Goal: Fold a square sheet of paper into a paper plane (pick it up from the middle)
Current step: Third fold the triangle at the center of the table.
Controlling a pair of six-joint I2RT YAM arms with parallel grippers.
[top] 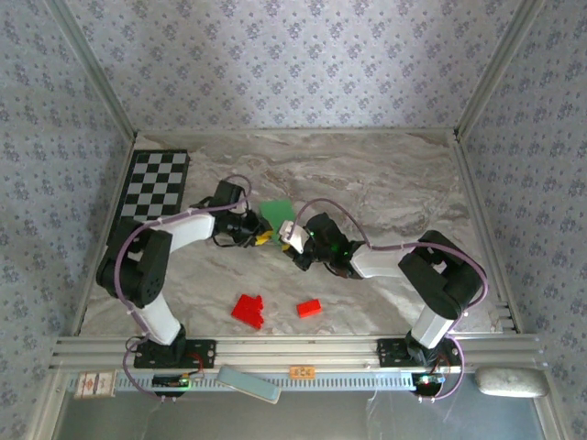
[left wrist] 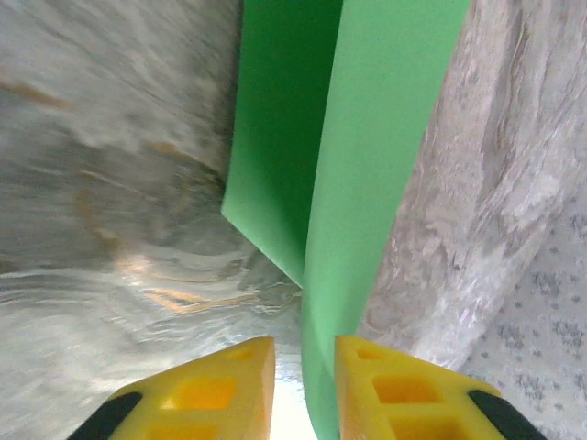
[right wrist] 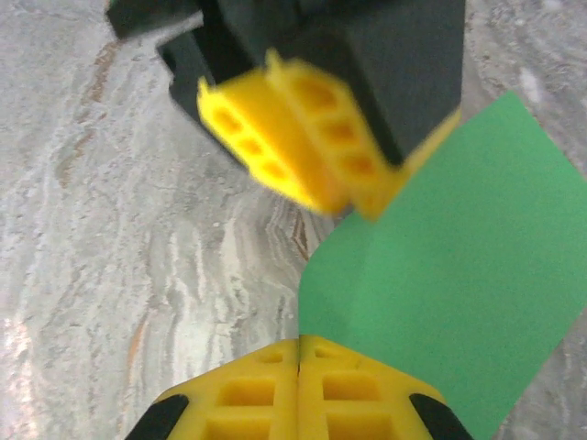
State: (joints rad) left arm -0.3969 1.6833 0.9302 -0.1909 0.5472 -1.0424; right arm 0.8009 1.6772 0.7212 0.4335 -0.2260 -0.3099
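Observation:
The square sheet of paper (top: 274, 213) is bright green and bent along a fold, held off the marble table (top: 385, 183) at mid-table. In the left wrist view the paper (left wrist: 367, 137) runs down between the yellow fingers of my left gripper (left wrist: 304, 344). It lies against the right finger, and a gap stays on the other side, so the jaws stand open. My right gripper (right wrist: 300, 341) is shut, its tips meeting at the near edge of the paper (right wrist: 459, 275). The left gripper's fingers (right wrist: 303, 137) show blurred just beyond, at the sheet's left edge.
Two red blocks (top: 248, 310) (top: 309, 308) lie on the table near the front. A black-and-white checkered board (top: 154, 183) sits at the back left. Metal rails and patterned walls close the table in.

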